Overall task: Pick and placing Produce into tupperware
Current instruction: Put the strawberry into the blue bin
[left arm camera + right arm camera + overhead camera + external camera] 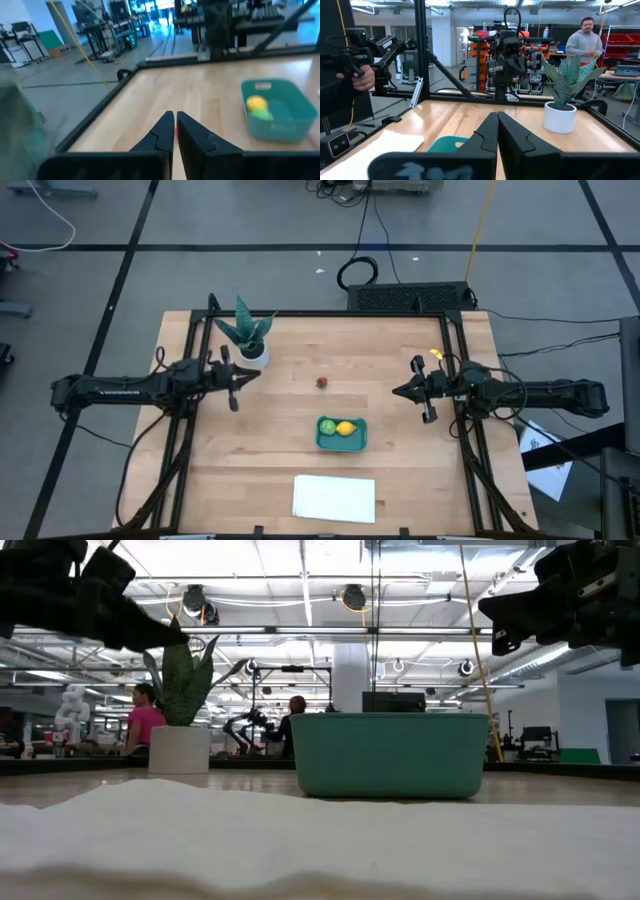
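Observation:
The teal tupperware [341,442] stands on the table near the middle, toward the near edge, with a light green fruit [327,426] and a yellow one [346,429] lying in it. The left wrist view shows the tub [280,120] with both inside. A small dark red fruit [322,382] rests on the bare wood farther back. My left gripper [256,374] hovers shut above the table's left side, pointing level toward the middle. My right gripper [396,391] hovers shut on the right side, pointing back at it. Neither holds anything.
A spiky green plant in a white pot [250,340] stands at the far left, close to my left gripper. A flat white sheet [334,498] lies by the near edge. Black frame rails [455,380] run along the table's sides. People [585,42] are in the room beyond.

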Controlling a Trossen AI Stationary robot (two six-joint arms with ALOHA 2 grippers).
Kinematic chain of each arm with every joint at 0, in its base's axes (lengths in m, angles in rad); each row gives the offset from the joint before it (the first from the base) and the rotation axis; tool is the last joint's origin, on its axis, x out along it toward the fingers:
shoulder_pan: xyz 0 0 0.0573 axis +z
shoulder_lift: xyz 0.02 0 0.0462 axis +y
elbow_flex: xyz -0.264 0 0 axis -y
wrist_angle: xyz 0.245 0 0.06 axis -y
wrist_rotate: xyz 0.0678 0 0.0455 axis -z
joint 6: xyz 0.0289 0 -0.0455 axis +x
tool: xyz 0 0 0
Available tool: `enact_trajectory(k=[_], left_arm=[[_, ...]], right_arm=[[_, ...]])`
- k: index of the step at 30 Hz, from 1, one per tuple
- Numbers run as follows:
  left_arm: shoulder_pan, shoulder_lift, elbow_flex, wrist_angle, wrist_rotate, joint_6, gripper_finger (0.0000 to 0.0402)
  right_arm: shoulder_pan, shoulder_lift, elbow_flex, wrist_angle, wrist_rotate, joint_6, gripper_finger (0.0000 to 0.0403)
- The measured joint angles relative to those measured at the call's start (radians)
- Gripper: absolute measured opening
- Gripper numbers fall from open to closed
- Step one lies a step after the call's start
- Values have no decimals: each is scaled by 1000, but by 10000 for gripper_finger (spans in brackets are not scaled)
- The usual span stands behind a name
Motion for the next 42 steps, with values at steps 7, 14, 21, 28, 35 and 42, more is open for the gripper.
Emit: enact_trajectory(k=[7,14,21,28,35,42], left_arm=[[0,80,143,4,3,-3,26],[33,303,374,-6,5,9,26],[137,544,617,-41,211,-5,26],[215,744,837,-114,389,-58,26],[248,902,1042,-242,399,-105,26],[247,1034,1275,-453,394,-128,26]], right_arm=[[0,0,0,0,0,-31,0],[0,0,-1,0,0,-34,0],[0,0,-1,-5,0,-29,0],[0,0,-1,-33,0,-28,0],[0,0,-1,-31,0,-28,0],[0,0,-1,-39,0,-29,0]])
